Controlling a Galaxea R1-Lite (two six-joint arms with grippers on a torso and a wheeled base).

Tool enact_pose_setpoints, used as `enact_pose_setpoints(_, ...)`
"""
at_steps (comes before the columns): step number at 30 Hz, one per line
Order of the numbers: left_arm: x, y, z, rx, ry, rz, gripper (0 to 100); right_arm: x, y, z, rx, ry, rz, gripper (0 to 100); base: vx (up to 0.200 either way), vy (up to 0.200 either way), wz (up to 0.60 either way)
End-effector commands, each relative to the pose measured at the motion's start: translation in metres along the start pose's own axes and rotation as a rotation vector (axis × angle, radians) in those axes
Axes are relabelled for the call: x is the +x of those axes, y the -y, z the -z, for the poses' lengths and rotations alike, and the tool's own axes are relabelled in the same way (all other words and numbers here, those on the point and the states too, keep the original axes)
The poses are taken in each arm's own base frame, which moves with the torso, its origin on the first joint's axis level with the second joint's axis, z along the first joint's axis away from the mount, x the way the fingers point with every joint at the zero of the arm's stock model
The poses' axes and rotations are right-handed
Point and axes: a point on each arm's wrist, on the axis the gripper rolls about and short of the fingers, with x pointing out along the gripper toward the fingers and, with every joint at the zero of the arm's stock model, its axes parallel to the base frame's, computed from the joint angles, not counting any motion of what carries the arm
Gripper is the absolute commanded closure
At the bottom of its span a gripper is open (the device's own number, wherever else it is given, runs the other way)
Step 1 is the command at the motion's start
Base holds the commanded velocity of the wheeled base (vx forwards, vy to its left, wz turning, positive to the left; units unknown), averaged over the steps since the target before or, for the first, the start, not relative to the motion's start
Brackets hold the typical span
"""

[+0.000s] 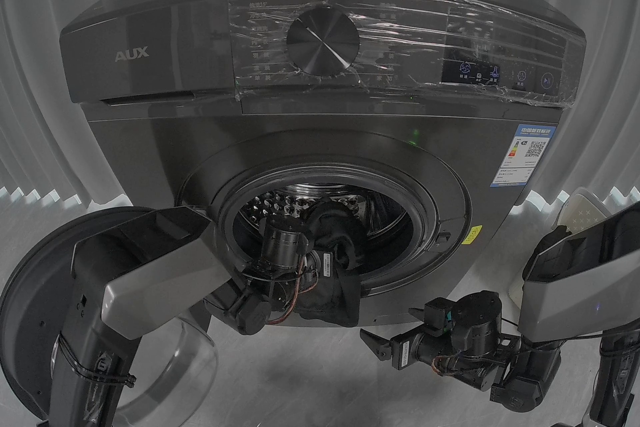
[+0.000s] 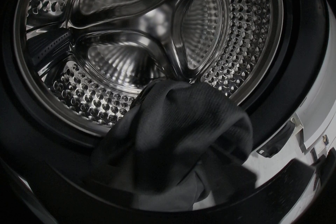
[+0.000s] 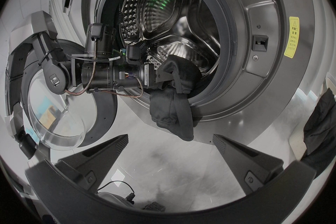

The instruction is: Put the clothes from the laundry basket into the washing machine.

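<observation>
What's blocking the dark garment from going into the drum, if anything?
Nothing visible. The door is swung open to the robot's left and the drum mouth is free. The left gripper holds the dark garment at the opening; its lower part hangs outside over the front rim.

**A:** Where does the head view look from?
**B:** From above and in front of the washing machine point(image 1: 320, 135), facing forward and down, far enough back to take in its whole front.
**A:** And the wrist views?
**B:** The left one sits right at the door opening, looking into the drum point(image 2: 140, 25). The right one is low and farther back, facing that opening.
**A:** What do they share?
**B:** All three catch the drum's mouth and the dark cloth point(image 2: 175, 137) over its rim.
</observation>
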Motion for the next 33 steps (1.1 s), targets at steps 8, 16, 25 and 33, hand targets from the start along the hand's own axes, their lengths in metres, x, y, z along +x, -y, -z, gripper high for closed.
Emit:
enact_pose_setpoints(8,0.015,-0.009,-0.029,-0.06,0.131,-0.046,100,0.0,0.0,0.0,-0.001,0.0,-0.002,0,0.0,0.0,0.0)
enact_pose_setpoints(16,0.032,-0.022,-0.048,-0.084,0.22,-0.08,100,0.0,-0.001,0.0,-0.002,0.001,-0.005,0,0.0,0.0,0.0)
enact_pose_setpoints(25,0.033,-0.015,-0.047,-0.12,0.241,-0.075,0,-0.001,-0.002,0.001,-0.002,-0.003,-0.008,0,0.0,0.0,0.0)
enact_pose_setpoints(33,-0.021,0.021,-0.038,-0.081,0.112,0.004,0,0.0,-0.002,0.001,-0.003,-0.005,-0.008,0,0.0,0.0,0.0)
